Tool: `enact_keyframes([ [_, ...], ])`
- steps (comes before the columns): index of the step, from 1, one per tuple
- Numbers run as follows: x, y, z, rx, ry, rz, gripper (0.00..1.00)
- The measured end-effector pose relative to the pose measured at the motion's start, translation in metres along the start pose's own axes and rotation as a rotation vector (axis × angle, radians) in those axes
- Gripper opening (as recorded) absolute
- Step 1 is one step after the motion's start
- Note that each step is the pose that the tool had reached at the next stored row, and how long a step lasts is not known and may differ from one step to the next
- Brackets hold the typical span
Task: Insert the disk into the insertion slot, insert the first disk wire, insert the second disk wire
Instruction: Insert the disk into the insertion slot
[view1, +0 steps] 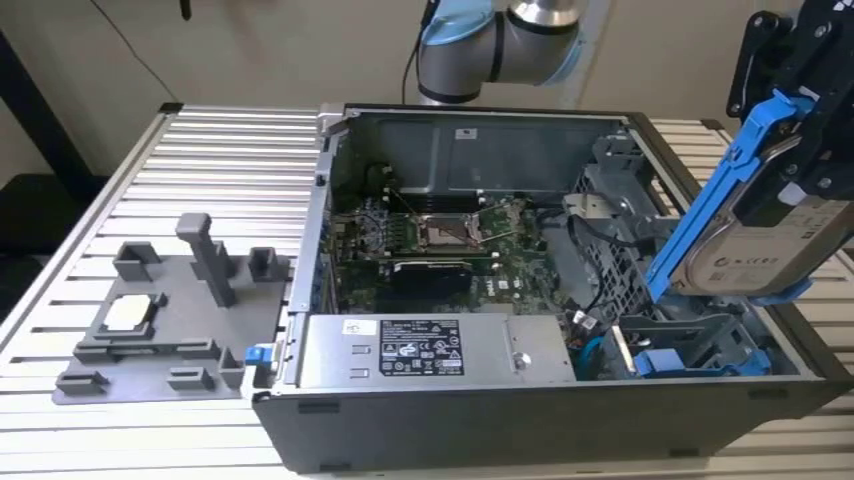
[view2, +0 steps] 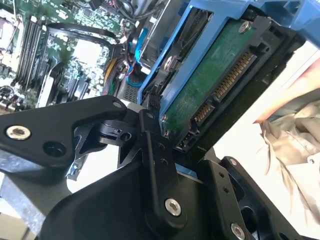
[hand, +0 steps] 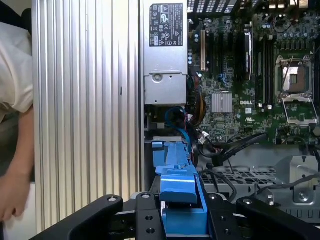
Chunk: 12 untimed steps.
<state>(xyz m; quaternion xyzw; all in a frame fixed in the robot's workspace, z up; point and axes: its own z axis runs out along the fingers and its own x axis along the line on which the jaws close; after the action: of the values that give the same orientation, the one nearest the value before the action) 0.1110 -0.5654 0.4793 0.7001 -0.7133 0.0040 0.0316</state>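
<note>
The arm (view1: 501, 45) holds its gripper (view1: 798, 185) high, clamped on the disk (view1: 747, 262).

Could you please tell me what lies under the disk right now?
Under the tilted disk sits the insertion slot, its grey frame and blue fittings visible; the disk hides whatever lies behind its lower edge.

light: bright; even | shadows: soft, inside the case (view1: 467, 140) | glare: washed-out white beyond the disk (view2: 210, 85)
</note>
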Motion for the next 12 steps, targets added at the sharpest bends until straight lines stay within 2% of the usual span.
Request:
enact_keyframes([
  [5, 0.0000, 0.0000, 0.0009, 0.0000, 0.0000, 0.000, 0.33],
  [12, -0.0003, -0.0003, 0.0069, 0.0000, 0.0001, 0.000, 0.33],
])
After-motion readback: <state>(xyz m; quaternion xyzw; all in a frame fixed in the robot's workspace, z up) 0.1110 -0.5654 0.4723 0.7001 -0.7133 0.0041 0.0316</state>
